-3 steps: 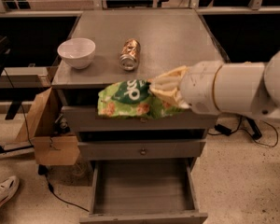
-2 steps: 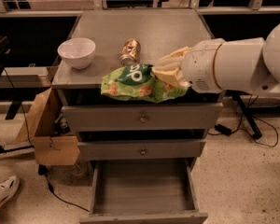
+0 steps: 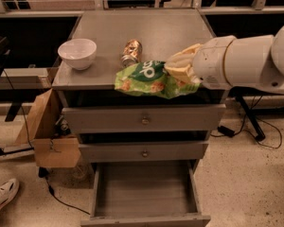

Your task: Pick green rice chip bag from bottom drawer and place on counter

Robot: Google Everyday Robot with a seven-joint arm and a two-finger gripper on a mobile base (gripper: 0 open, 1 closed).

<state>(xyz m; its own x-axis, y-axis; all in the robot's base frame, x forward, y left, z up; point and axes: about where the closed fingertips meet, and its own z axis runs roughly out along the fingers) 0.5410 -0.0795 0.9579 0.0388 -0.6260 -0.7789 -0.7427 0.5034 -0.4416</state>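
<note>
The arm (image 3: 248, 60) reaches in level from the right. Its gripper (image 3: 181, 68) is clamped on the green rice chip bag (image 3: 144, 79), which is at the near edge of the bench (image 3: 151, 27), just near of the can (image 3: 131, 52).

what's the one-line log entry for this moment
gripper: shut on bag | bag: over counter front edge | drawer: open | release: not yet

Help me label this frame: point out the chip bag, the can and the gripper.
chip bag (image 3: 144, 77): camera view, green front beside the white lettering.
can (image 3: 131, 52): camera view, middle of its side.
gripper (image 3: 175, 70): camera view, between its fingertips, clamped on the chip bag's right end.
</note>
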